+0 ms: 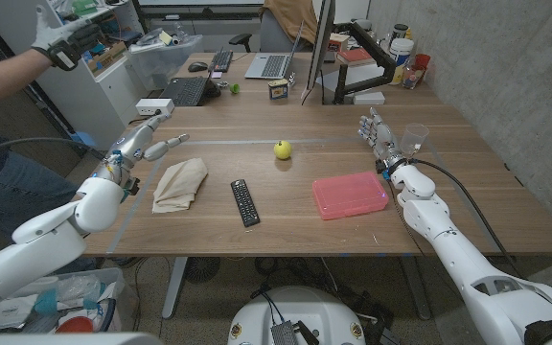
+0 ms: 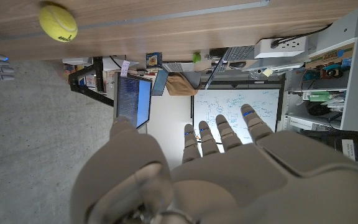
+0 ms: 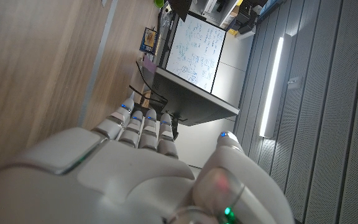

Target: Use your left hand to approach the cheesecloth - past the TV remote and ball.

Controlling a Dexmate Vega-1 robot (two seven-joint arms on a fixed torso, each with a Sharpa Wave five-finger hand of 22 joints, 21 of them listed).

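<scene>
A beige cheesecloth [image 1: 180, 183] lies crumpled on the left part of the wooden table [image 1: 286, 216]. To its right lies a black TV remote [image 1: 245, 202], and a yellow-green ball [image 1: 283, 149] sits further back near the middle; the ball [image 2: 58, 22] also shows in the left wrist view. My left hand [image 1: 149, 140] hovers just behind and left of the cloth, fingers apart and empty; its back [image 2: 185, 168] shows in the left wrist view. My right hand [image 1: 379, 135] stands open at the right, behind a pink box, and shows from behind [image 3: 135, 168] in the right wrist view.
A pink plastic box [image 1: 350, 195] lies right of the remote. A clear cup [image 1: 415, 136] stands by my right hand. Laptops [image 1: 188, 90], a monitor [image 1: 319, 43] and clutter line the table's far side. A person's gloved hand [image 1: 56, 38] shows at the upper left.
</scene>
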